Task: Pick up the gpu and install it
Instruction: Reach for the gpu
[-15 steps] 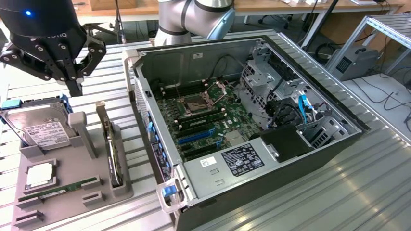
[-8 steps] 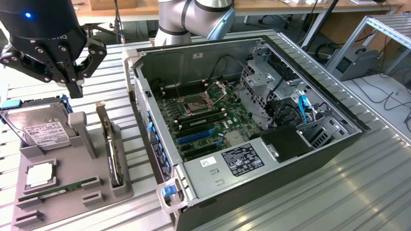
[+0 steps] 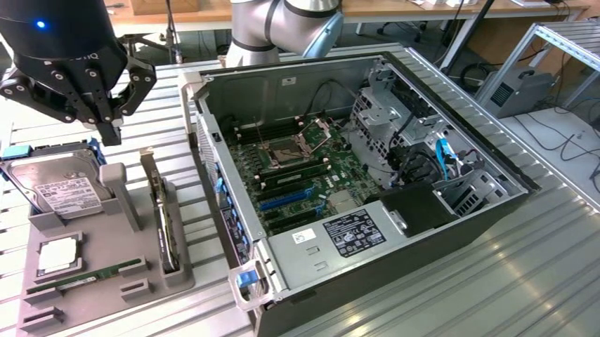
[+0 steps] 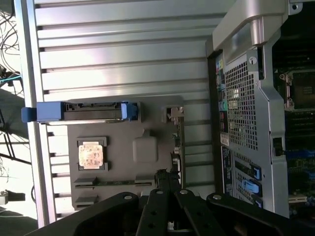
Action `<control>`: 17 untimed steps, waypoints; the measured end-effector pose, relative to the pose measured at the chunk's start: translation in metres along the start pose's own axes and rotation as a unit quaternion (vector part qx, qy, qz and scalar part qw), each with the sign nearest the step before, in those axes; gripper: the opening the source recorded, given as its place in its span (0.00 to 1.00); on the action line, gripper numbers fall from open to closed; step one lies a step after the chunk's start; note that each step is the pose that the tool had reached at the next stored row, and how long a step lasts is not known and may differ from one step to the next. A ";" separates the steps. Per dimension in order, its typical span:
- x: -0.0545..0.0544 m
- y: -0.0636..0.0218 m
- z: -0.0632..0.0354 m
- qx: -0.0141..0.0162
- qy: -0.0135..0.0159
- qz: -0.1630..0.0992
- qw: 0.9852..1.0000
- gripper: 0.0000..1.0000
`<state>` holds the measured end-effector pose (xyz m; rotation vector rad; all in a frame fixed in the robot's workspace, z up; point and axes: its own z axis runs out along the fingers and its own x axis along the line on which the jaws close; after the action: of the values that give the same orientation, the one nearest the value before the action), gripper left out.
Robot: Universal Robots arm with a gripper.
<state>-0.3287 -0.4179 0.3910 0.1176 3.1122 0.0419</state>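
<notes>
The claw [image 3: 109, 133] hovers above the grey holder tray [image 3: 94, 298] on the tabletop [image 3: 468, 281], pinched fully closed and holding nothing. The gpu [image 3: 167, 225] sits below the claw, offset toward the open computer case [image 3: 375, 175]. It stands on edge in 1 tray slot. Its long axis runs parallel to the case's side wall. Its silver bracket end points toward the tray end that carries the hard drive [image 3: 56, 186], and the opposite end points toward the RAM stick [image 3: 89, 275]. The hard drive lies below the claw, on the side away from the case. In the wrist view, the closed claw [image 4: 165, 176] lines up just beside the gpu [image 4: 178, 147].
</notes>
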 end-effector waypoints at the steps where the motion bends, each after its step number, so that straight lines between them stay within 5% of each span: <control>1: 0.000 -0.0006 0.0000 0.000 0.000 0.000 1.000 0.11; 17: -0.001 -0.0078 -0.0001 0.002 0.000 0.000 1.000 0.11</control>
<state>-0.3287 -0.4257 0.3909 0.1175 3.1122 0.0356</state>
